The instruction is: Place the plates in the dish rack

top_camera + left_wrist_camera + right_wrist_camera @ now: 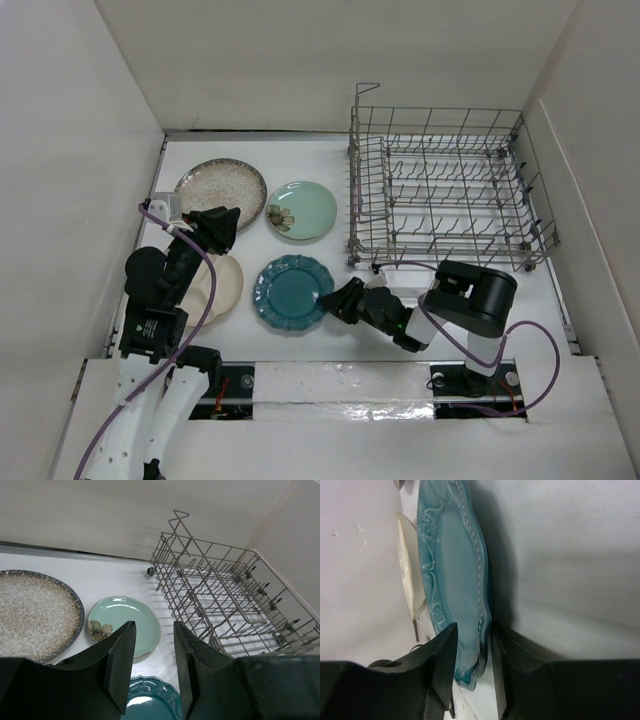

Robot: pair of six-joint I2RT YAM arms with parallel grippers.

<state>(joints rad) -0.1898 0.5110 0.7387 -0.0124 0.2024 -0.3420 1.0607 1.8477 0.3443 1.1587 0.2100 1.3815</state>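
The left gripper [225, 228] is hovering open and empty beside the speckled plate [220, 185]. The right gripper [473, 635] is straddling the rim of the dark teal plate [290, 290], which is lying on the table (pinched yet? cannot tell). It should be seating deeper before lifting toward the dish rack [440, 190].

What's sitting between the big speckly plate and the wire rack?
The mint green plate lies flat on the table between the speckled plate and the dish rack. The top view shows it best.
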